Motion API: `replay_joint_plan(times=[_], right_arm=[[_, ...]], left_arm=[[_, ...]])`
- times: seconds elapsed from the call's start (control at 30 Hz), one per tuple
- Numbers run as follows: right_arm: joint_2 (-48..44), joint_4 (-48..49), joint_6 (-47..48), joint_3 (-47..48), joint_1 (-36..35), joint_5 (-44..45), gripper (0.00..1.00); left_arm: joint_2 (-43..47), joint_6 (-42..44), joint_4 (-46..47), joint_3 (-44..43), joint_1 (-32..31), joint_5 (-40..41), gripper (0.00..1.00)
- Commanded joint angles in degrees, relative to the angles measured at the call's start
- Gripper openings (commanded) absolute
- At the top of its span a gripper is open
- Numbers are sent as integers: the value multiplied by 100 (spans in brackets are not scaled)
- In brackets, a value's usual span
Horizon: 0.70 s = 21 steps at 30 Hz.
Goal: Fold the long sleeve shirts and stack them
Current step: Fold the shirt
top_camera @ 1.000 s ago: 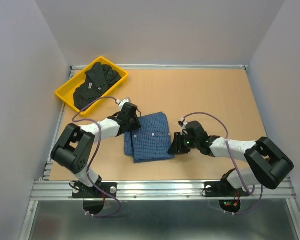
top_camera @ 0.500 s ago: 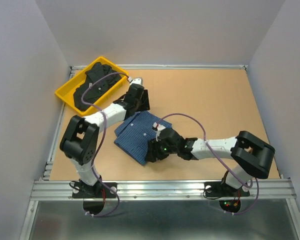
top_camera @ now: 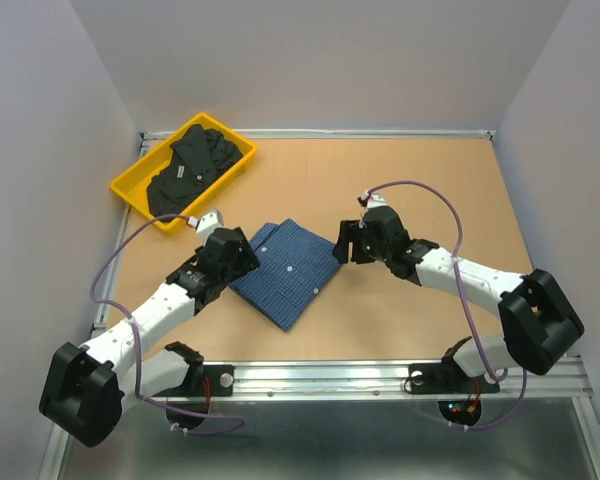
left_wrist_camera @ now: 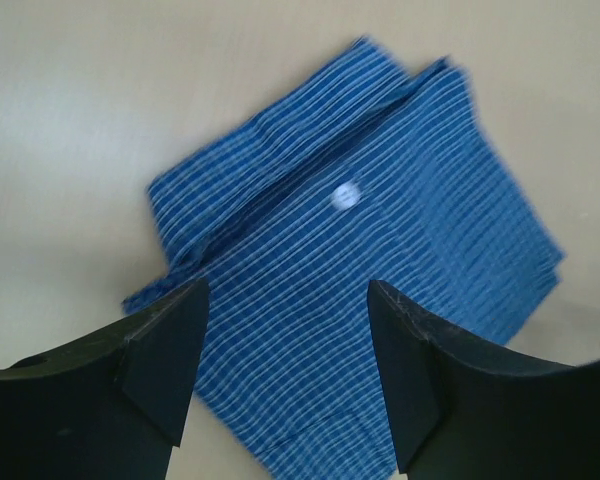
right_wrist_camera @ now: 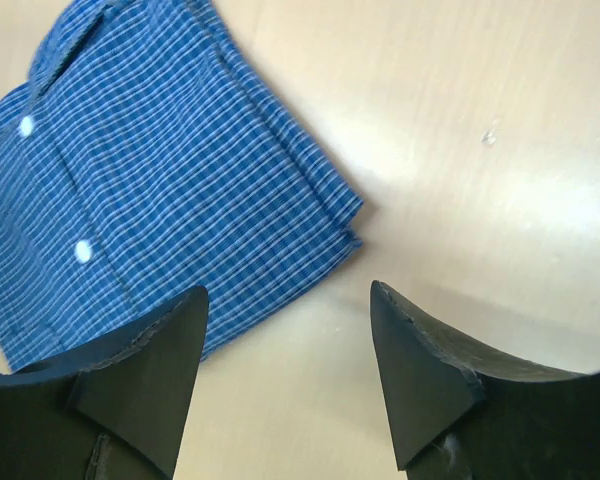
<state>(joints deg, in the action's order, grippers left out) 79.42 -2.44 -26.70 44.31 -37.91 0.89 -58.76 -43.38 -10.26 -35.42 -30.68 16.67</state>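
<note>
The white left arm (top_camera: 145,318) and white right arm (top_camera: 470,285) have bulky black joints (top_camera: 540,322), looping purple cables (top_camera: 420,186), and black wedge-shaped fingers (left_wrist_camera: 165,360).

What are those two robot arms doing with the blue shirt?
They are folding shirts. The blue shirt lies folded on the table, turned at an angle. Both grippers are open and hold nothing: the left gripper is over the shirt, the right gripper beside its corner. The black shirt lies unfolded in the yellow tray.

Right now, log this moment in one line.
blue shirt folded on table; black shirt in tray; left gripper open; right gripper open
</note>
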Motion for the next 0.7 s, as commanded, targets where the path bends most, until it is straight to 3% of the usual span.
replay_joint_plan(times=[0.0,0.3,0.4,0.5,0.67], right_arm=[[468,-81,393,595,249,-201,70],[1462,-46,561,1150,302,-589,69],[1681,50,578,1097,311,-563,65],[1770,190,596,930,311,-589,54],[1587,462,456,509,302,-1018,28]], left_arm=[[426,-584,-73,718,70,-66,74],[94,-760,744,1555,668,-576,70],[-204,-655,982,1565,861,-673,61],[-372,-611,1000,1459,941,-682,51],[-942,-304,1167,986,1055,-744,25]])
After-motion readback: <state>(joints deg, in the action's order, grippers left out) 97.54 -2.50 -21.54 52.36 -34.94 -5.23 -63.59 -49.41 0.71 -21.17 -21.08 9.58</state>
